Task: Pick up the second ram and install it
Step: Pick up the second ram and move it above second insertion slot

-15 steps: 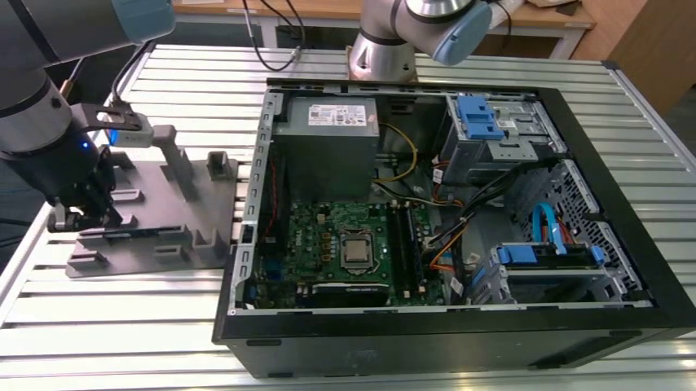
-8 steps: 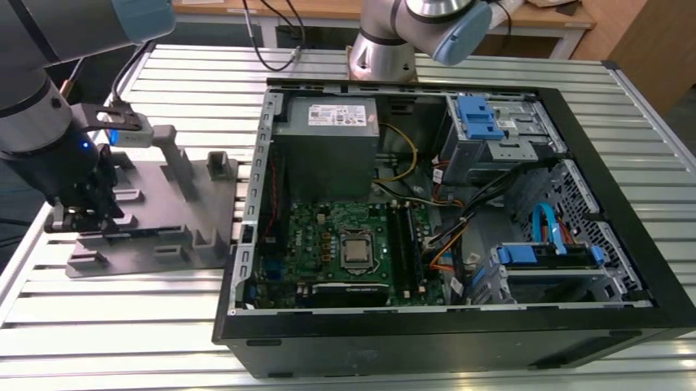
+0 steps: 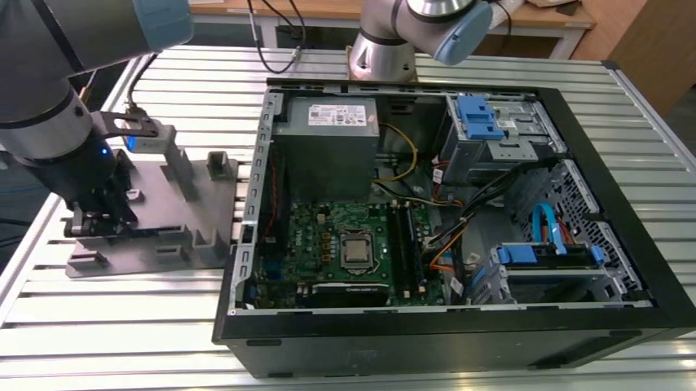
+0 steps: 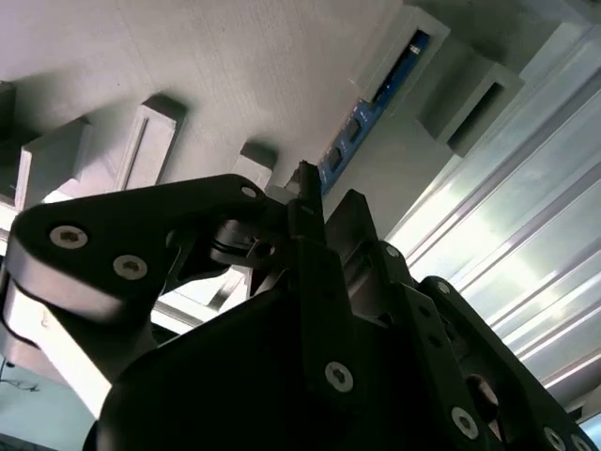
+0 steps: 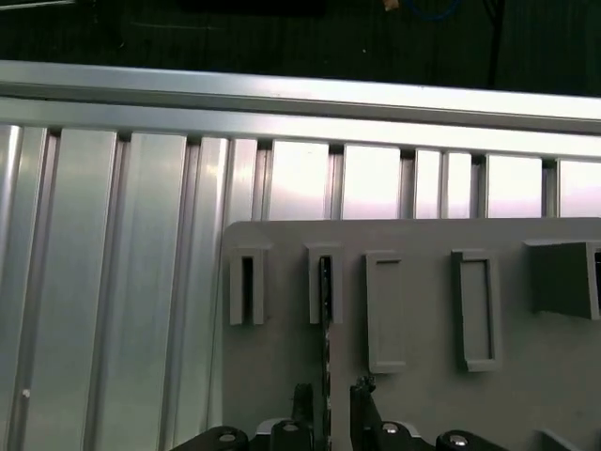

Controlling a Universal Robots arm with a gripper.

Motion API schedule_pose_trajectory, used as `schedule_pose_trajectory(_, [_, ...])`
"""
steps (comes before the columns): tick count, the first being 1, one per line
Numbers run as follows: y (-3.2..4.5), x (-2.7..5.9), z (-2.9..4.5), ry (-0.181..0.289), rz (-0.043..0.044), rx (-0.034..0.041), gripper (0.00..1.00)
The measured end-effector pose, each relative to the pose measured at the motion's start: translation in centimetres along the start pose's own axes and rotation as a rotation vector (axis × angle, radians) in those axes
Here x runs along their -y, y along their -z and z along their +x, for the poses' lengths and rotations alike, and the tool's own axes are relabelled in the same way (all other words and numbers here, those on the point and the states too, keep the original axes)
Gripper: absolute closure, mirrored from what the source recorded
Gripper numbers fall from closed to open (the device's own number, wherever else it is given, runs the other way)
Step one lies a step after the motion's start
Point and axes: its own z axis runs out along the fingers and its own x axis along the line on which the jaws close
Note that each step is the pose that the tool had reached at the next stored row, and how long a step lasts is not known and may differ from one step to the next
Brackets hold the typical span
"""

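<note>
The second ram (image 5: 325, 324) stands on edge in a slot of the grey slotted tray (image 5: 423, 395). In the second wrist view it is a blue strip (image 4: 376, 103) running along the tray (image 4: 235, 66). My gripper (image 5: 331, 402) is low over the tray, open, with one finger on each side of the ram's thin edge and a small gap on either side. In the exterior view the gripper (image 3: 98, 221) is down on the tray (image 3: 163, 236) at the exterior view's left, beside the open computer case. The green motherboard (image 3: 348, 236) lies inside that case.
The black computer case (image 3: 435, 326) fills the exterior view's right, with a grey power supply (image 3: 326, 147), cables and blue drive brackets (image 3: 478, 114) inside. A second arm's base (image 3: 381, 49) stands behind the case. Ribbed aluminium table (image 5: 113, 282) surrounds the tray.
</note>
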Motion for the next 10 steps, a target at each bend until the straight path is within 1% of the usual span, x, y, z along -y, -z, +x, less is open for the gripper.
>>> schedule_pose_trajectory(3, [-0.54,0.5,0.03,0.0,-0.0002,0.0001,0.73])
schedule_pose_trajectory(4, [-0.7,0.54,0.01,0.0,-0.0004,0.0003,0.73])
schedule_pose_trajectory(6, [-1.03,0.56,-0.02,0.002,-0.0002,0.004,0.73])
schedule_pose_trajectory(10, [-1.75,0.59,-0.01,0.004,0.0,0.0076,0.73])
